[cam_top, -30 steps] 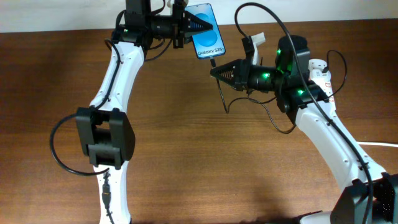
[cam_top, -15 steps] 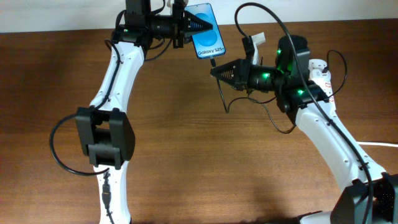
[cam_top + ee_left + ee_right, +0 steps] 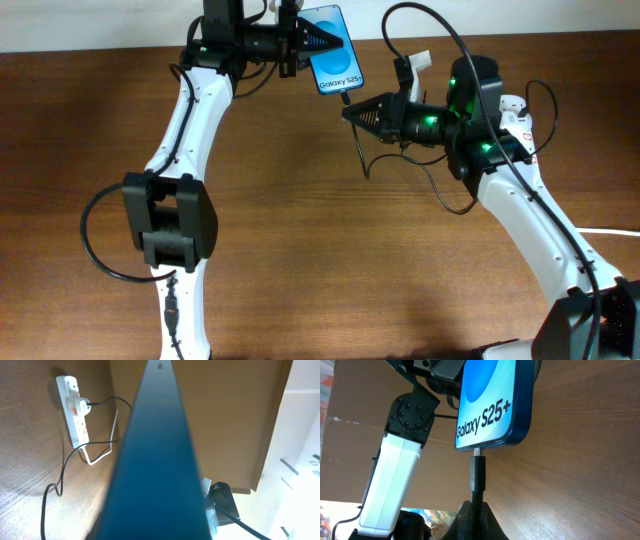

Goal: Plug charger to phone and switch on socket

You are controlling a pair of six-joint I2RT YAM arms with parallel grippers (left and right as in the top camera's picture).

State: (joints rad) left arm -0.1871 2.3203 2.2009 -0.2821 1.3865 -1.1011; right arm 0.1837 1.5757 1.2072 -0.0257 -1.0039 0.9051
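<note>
- As the right gripper (image 3: pixel 476 510) pinches the charger (image 3: pixel 477 472) by its plug, the metal tip meets the bottom edge of the phone (image 3: pixel 490 400), not yet seated flush; the left gripper (image 3: pixel 333 42) appears clamped on the phone near the far side of the table (image 3: pixel 300 220).
- Risk: a slightly skewed push could miss the port and twist the phone in the left grip, or drive the plug back through the right fingers.
- Charger slack looped below the right arm (image 3: pixel 520 210) could snag.
- Only the right wrist view shows tip against port; only the left wrist view clearly shows the socket (image 3: pixel 75 410) and its red switches (image 3: pixel 73 408), lying well apart.
</note>
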